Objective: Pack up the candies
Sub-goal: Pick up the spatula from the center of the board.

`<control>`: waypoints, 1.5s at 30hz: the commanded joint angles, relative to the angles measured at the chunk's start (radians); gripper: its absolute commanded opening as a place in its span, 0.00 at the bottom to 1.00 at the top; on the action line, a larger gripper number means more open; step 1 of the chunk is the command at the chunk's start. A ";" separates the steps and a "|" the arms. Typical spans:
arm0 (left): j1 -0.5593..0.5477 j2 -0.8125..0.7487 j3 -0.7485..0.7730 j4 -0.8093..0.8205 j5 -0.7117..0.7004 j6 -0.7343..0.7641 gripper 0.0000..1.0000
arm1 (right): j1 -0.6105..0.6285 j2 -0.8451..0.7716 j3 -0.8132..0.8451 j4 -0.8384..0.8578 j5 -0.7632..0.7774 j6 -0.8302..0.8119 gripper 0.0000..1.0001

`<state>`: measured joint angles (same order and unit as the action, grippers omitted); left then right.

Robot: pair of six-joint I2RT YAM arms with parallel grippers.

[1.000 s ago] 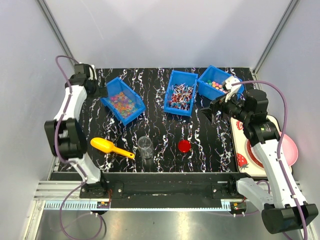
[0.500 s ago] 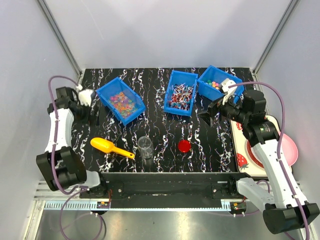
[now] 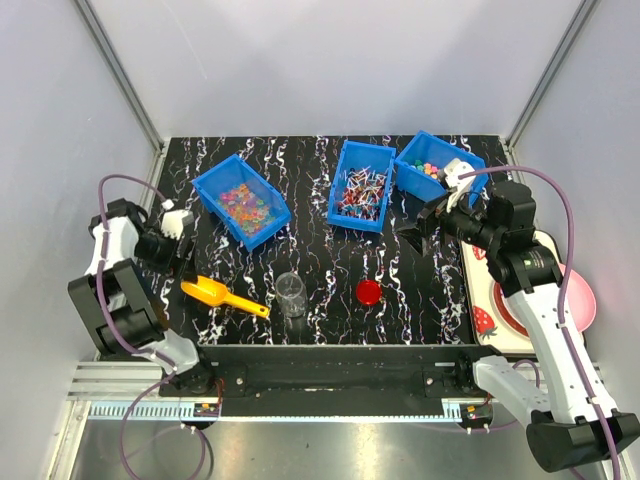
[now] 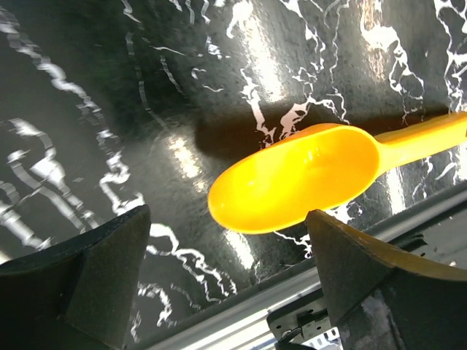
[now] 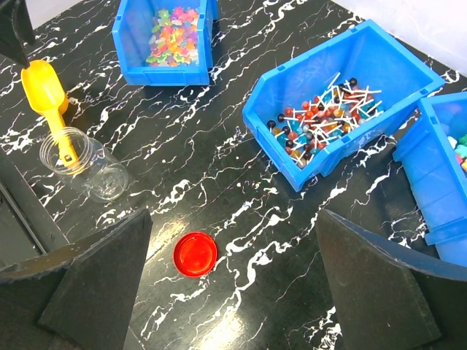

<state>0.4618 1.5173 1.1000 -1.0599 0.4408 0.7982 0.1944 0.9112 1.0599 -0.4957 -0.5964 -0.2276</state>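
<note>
Right wrist shows candies (image 5: 174, 36), orange-pink-yellow, heaped in blue bin (image 5: 164, 74).

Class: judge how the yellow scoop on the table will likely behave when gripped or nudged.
The yellow scoop looks like moulded plastic, so it is probably stiff and light. Its glossy, rounded bowl may slip in a pinch; the narrow handle seems surer. On the smooth table, a nudge would likely slide it.

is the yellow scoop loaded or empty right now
Empty: the yellow scoop lies on the table, its bowl bare, nothing in it.
</note>
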 commanded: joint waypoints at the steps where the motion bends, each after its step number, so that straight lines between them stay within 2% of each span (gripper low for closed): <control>1: 0.015 0.027 -0.014 -0.028 0.096 0.090 0.89 | 0.008 -0.012 0.029 0.011 -0.020 -0.019 1.00; 3: 0.017 0.047 -0.026 -0.025 0.095 0.093 0.88 | 0.007 -0.008 0.028 0.011 -0.020 -0.021 1.00; 7: 0.018 0.076 -0.046 -0.023 0.096 0.101 0.75 | 0.008 -0.006 0.029 0.011 -0.019 -0.019 1.00; 13: 0.020 0.103 -0.065 -0.020 0.096 0.104 0.66 | 0.008 -0.009 0.031 0.011 -0.017 -0.015 1.00; 16: 0.021 0.109 -0.071 -0.015 0.096 0.099 0.58 | 0.008 -0.009 0.031 0.011 -0.013 -0.016 1.00; 18: 0.021 0.112 -0.074 -0.015 0.098 0.101 0.51 | 0.008 -0.009 0.031 0.013 -0.013 -0.015 1.00; 20: 0.026 0.113 -0.074 -0.015 0.096 0.096 0.41 | 0.008 -0.011 0.029 0.016 -0.010 -0.013 1.00; 21: 0.026 0.113 -0.072 -0.017 0.096 0.093 0.32 | 0.008 -0.009 0.031 0.017 -0.009 -0.015 1.00; 23: 0.028 0.118 -0.068 -0.014 0.093 0.087 0.26 | 0.008 -0.011 0.028 0.017 -0.006 -0.012 1.00; 24: 0.026 0.116 -0.066 -0.017 0.093 0.087 0.19 | 0.008 -0.009 0.028 0.020 -0.005 -0.013 0.99; 26: 0.031 0.116 -0.061 -0.017 0.088 0.084 0.13 | 0.007 -0.009 0.029 0.019 -0.005 -0.012 1.00; 28: 0.032 0.115 -0.054 -0.017 0.090 0.079 0.11 | 0.008 -0.008 0.029 0.019 -0.005 -0.012 1.00; 31: 0.034 0.113 -0.039 -0.017 0.099 0.068 0.00 | 0.007 -0.008 0.029 0.020 -0.003 -0.010 0.99; 41: 0.057 0.069 0.055 0.008 0.134 -0.056 0.00 | 0.010 -0.005 0.037 0.014 -0.006 -0.004 1.00; 45: 0.063 0.018 0.090 -0.006 0.138 -0.059 0.00 | 0.011 0.003 0.043 0.013 -0.011 -0.001 1.00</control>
<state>0.5144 1.6135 1.1290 -1.0821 0.5507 0.7593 0.1947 0.9096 1.0599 -0.4992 -0.5953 -0.2317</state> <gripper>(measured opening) 0.142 0.994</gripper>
